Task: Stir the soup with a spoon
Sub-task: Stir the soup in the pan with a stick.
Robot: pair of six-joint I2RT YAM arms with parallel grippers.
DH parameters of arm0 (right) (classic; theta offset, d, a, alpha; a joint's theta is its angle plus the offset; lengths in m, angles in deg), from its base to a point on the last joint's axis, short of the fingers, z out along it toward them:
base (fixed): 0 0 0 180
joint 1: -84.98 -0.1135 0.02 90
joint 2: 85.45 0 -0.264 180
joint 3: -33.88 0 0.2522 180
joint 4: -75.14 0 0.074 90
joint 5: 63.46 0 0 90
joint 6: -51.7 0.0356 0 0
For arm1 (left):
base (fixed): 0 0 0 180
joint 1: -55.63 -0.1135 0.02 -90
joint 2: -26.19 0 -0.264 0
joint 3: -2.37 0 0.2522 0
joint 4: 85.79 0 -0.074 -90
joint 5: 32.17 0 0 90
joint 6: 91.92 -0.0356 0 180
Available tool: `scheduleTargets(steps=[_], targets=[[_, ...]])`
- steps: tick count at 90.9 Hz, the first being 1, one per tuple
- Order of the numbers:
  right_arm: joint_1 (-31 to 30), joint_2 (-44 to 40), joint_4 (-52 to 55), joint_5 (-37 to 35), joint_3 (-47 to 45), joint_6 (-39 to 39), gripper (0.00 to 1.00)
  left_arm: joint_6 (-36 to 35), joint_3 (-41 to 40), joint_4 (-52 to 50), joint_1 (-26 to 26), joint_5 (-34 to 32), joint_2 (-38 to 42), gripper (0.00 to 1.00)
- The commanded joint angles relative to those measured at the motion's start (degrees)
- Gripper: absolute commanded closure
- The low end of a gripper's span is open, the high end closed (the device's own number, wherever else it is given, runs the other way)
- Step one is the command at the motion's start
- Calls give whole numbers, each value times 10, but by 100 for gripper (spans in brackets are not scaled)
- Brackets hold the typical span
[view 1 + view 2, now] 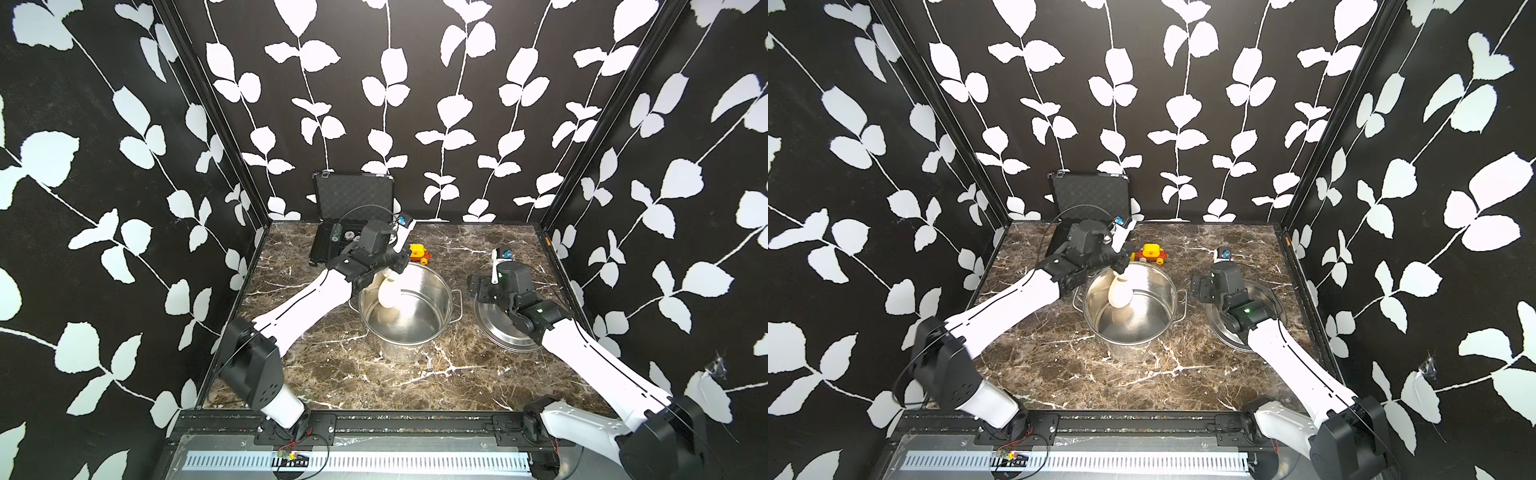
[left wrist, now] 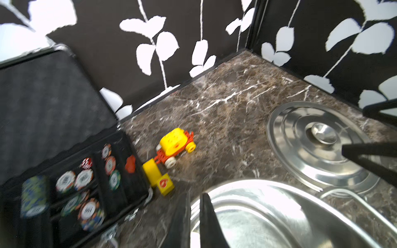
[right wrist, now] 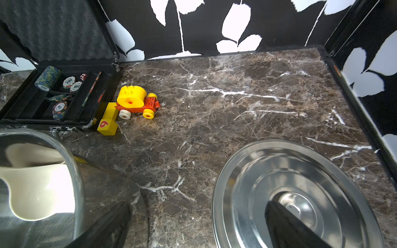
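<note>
The tall steel stockpot (image 1: pixel 432 286) (image 1: pixel 1158 291) stands mid-table; no liquid shows inside it. The white spoon (image 1: pixel 388 293) (image 1: pixel 1120 293) hangs with its round bowl inside the pot, near the far-left wall. My left gripper (image 1: pixel 395 266) (image 1: pixel 1121 264) (image 2: pixel 195 197) is above the pot's far-left rim, shut on the spoon's handle. In the left wrist view a white strip shows between the fingers. The right wrist view shows the spoon's bowl (image 3: pixel 36 186) past the pot's rim (image 3: pixel 75 171). My right gripper (image 1: pixel 482 289) (image 1: pixel 1202 289) (image 3: pixel 198 205) stands open and holds nothing, between the pot and the lid.
The flat steel lid (image 1: pixel 498 328) (image 1: pixel 1219 322) (image 3: pixel 257 182) (image 2: pixel 300 150) lies right of the pot, under my right arm. An open black case of poker chips (image 1: pixel 353 208) stands at the back left. A yellow and red toy car (image 1: pixel 419 252) and a yellow block (image 3: pixel 107 122) lie behind the pot.
</note>
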Motion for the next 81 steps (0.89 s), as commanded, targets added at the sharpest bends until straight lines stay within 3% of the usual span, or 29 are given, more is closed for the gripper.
scheduleTargets(steps=[1, 22, 40, 58, 81], targets=[[1, -14, -4, -33, 2, -15, 1, -21, 62, -10, 1, 55, -28, 100], [2, -27, -12, -71, -1, -26, 1, -42, 131, -24, 23, 155, -82, 100], [2, -28, -25, -91, -1, -33, 1, -55, 142, -27, 72, 228, -90, 100], [4, -28, -39, -102, -2, -48, 1, -53, 100, -39, 96, 334, -51, 100], [6, -14, -62, -99, -7, -50, 1, -53, 30, -59, 99, 413, 18, 100]])
